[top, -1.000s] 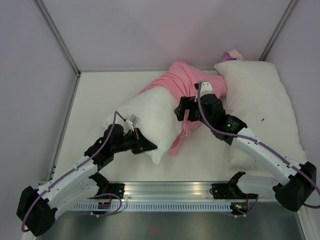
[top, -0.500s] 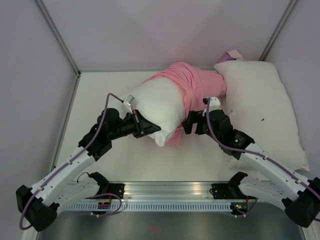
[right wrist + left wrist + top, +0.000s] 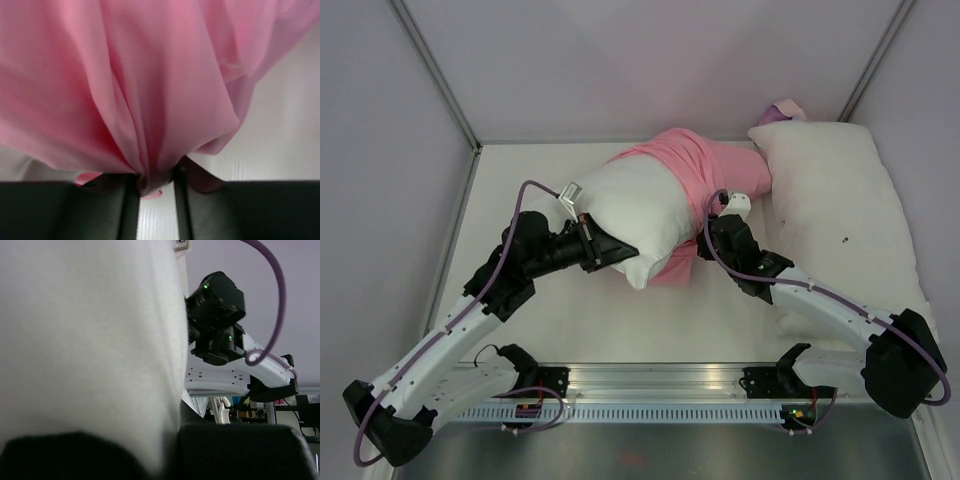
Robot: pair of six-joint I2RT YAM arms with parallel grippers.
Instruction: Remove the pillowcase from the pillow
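Observation:
The plump white pillow [image 3: 632, 212] lies mid-table with its far end still inside the pink pillowcase [image 3: 705, 168]. My left gripper [image 3: 616, 256] is shut on the pillow's near corner; in the left wrist view the white pillow [image 3: 90, 340] fills the left half of the frame and runs down between the dark fingers [image 3: 240, 452]. My right gripper [image 3: 698, 250] sits at the pillowcase's loose lower hem, just right of the pillow. In the right wrist view a bunch of pink pillowcase [image 3: 150, 90] is pinched between the jaws of the right gripper [image 3: 156, 187].
A second white pillow with small dark specks [image 3: 840, 220] lies along the right side, touching the pillowcase. A purple item [image 3: 782, 108] sits at its far end. Grey walls enclose the table; a metal rail [image 3: 660, 385] runs along the near edge.
My right gripper has moved down and nearer along the pillowcase to its lower hem and closed on the fabric. My left gripper has lifted the pillow corner higher.

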